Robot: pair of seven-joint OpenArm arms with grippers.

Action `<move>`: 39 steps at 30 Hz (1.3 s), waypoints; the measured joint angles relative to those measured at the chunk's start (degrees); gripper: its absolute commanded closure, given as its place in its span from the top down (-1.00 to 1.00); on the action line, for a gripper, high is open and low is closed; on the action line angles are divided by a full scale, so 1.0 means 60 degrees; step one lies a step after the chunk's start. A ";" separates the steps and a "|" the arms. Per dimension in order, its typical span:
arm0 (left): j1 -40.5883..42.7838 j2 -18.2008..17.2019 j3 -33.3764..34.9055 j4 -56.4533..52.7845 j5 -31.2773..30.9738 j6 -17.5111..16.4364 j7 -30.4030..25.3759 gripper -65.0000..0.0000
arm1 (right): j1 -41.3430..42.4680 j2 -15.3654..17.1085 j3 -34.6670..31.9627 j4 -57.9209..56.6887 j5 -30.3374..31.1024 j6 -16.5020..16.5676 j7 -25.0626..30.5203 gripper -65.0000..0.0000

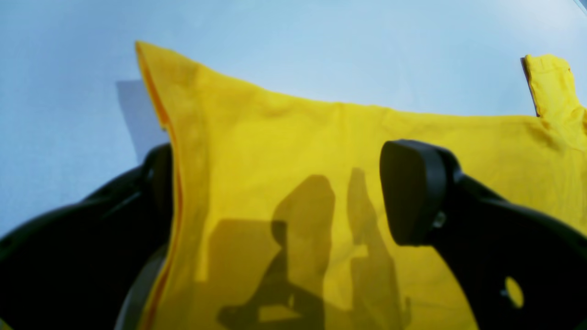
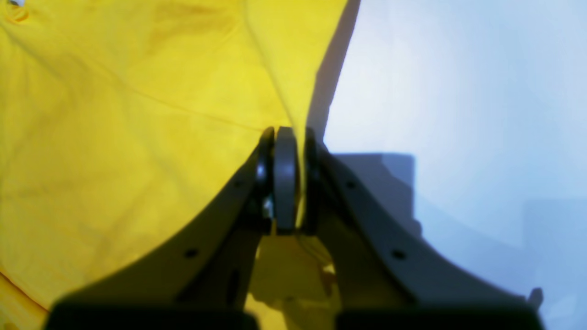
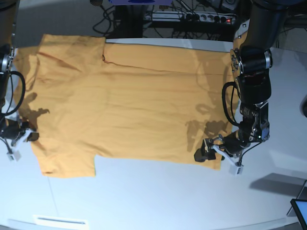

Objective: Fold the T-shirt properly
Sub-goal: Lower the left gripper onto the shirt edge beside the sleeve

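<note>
Pinching soft yellow T-shirt [image 2: 137, 114] (lightly creased): right gripper [image 2: 286, 183].

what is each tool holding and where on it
The right tool pinches the T-shirt by its side edge; the left tool is open, holding nothing.

Orange-yellow T-shirt [image 3: 124, 105], spread flat on white tabletop, sleeve sticking out, few wrinkles.

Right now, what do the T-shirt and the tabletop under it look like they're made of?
T-shirt: soft matte woven or knit cloth, probably cotton; it shows creases, stitched hems and drapes where the right end effector pinches its edge.
Tabletop: smooth, hard, pale sheet, likely laminate or painted board; it carries sharp shadows and faint sheen.
</note>
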State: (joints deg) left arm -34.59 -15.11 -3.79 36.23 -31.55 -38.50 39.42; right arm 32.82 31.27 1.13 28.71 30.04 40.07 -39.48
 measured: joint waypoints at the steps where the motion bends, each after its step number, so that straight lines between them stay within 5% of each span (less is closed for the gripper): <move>1: 0.0029 0.0000 0.0004 0.0098 0.0000 0.0004 0.0073 0.48 | 0.0000 0.0000 -0.0004 0.0000 0.0000 0.0000 0.0000 -0.99; 5: 0.0189 -0.0011 0.0018 0.0368 0.0186 0.0015 0.0255 -0.27 | 0.0000 0.0004 -0.0004 0.0000 0.0000 0.0000 0.0000 -0.99; 10: 0.0219 -0.0018 0.0018 0.0368 0.0219 0.0036 0.0361 -0.72 | 0.0000 0.0000 -0.0004 0.0000 0.0000 0.0000 0.0000 -0.99; 39: 0.0852 -0.0852 0.0149 0.2299 0.0233 0.0076 0.0470 -0.76 | -0.0259 -0.0117 -0.0044 0.1461 -0.0539 -0.0040 -0.0583 -1.00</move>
State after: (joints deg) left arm -29.47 -20.23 -2.90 50.02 -30.15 -38.04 42.24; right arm 31.27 30.57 0.86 37.47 26.81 39.83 -42.98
